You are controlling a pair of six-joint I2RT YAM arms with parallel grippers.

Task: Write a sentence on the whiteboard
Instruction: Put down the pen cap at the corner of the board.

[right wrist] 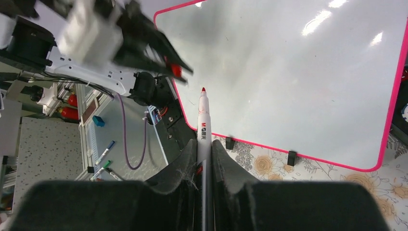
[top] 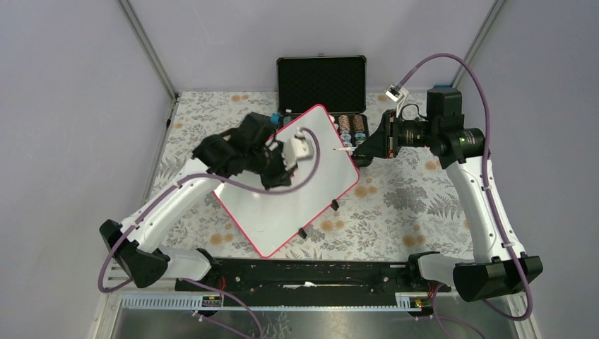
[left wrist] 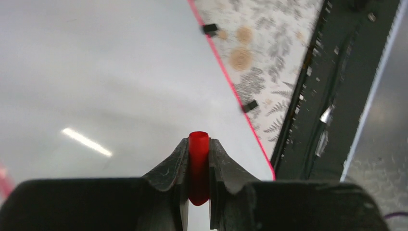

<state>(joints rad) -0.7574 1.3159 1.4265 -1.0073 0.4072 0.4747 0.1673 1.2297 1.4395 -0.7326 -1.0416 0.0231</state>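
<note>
Preparation looks finished, while the writing itself has not begun, as far as these views show. The left claw (left wrist: 198, 142) is closed on a small red cap (left wrist: 198, 166), which stands upright between its fingers. It hangs above the whiteboard (left wrist: 120, 72), whose glossy face spreads out blank beneath and ahead of it. Two black clips (left wrist: 249, 106) sit on the board's pink edge off to this claw's side. The board lies at an angle on the flowered counter (top: 417, 191).

No stroke of the sentence shows on the board in any view, so I judge every word is left to write. The right claw (right wrist: 204, 147) is clamped on a white marker (right wrist: 204, 122). Its bare red tip points forward, out ahead of the fingers and just at the board's edge. I cannot tell whether the tip touches the surface. An open black case (top: 321, 81) lies on the counter beyond both claws.
</note>
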